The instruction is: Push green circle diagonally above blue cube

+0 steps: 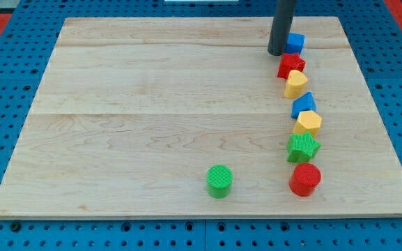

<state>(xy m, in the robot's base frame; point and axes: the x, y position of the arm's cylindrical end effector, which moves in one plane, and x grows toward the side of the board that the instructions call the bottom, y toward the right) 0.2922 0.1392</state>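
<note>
The green circle (219, 180) lies near the view's bottom, a little right of centre. The blue cube (295, 42) sits at the view's top right, at the head of a column of blocks. My tip (276, 53) stands just left of the blue cube, close to it or touching, and far up and to the right of the green circle.
Below the blue cube a column runs down: red star (290, 65), yellow heart (295, 84), blue block (303, 105), yellow hexagon (307, 123), green star (303, 147), red circle (305, 179). The wooden board (117, 104) lies on a blue pegboard.
</note>
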